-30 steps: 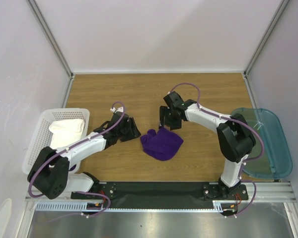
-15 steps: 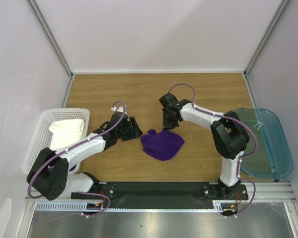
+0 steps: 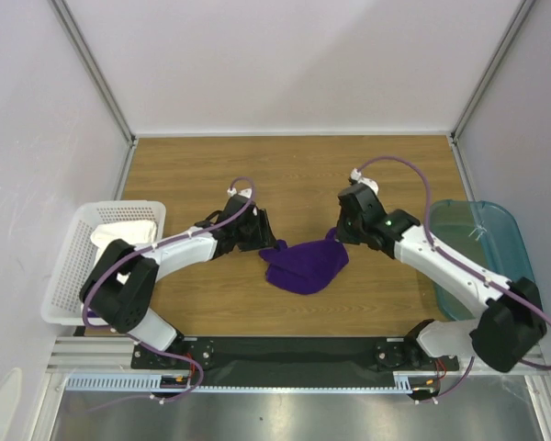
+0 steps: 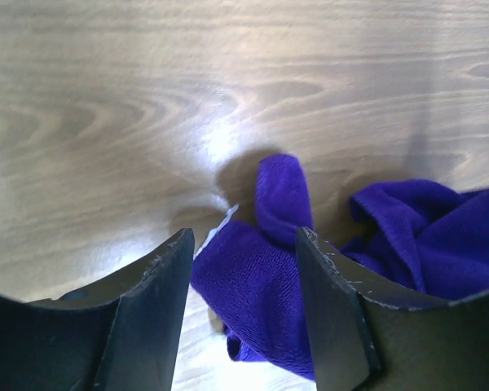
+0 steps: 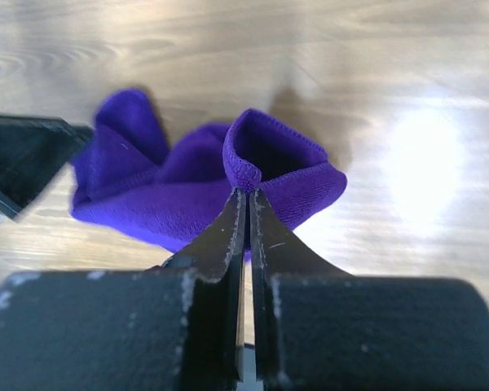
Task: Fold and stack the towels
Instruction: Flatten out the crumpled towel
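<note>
A crumpled deep-purple towel lies on the wooden table between both arms. My right gripper is shut on a fold of its right edge, pinched between the fingertips and lifted slightly. My left gripper is open at the towel's left corner. That corner, with a small white tag, lies between the spread fingers without being clamped. A white towel lies bunched in the basket at the left.
The white perforated basket stands at the table's left edge. A teal bin sits at the right edge. Grey walls enclose the table on three sides. The left gripper's black body shows in the right wrist view.
My right gripper has shut on the purple towel's right edge and pulled it rightward. My left gripper has slid right until its open fingers straddle the towel's left corner.
</note>
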You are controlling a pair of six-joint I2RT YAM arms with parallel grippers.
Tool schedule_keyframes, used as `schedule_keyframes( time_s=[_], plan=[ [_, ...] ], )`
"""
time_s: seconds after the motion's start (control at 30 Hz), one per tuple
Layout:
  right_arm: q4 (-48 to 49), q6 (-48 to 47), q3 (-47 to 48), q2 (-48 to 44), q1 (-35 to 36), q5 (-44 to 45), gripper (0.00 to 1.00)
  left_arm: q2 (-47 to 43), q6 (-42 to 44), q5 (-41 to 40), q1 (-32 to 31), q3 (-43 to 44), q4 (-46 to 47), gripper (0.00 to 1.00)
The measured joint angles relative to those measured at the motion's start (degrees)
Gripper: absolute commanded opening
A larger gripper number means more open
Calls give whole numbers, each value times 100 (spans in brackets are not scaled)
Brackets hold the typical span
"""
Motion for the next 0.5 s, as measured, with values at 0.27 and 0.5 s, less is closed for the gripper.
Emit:
schedule_keyframes(
  time_s=[0.27, 0.5],
  plan=[
    [-140, 190, -743, -647, -256, 243, 0, 396, 31, 181, -103, 57, 48, 49],
    [-144, 197, -743, -682, -319, 295, 0, 551, 96, 284, -474, 181, 74, 5]
  ],
)
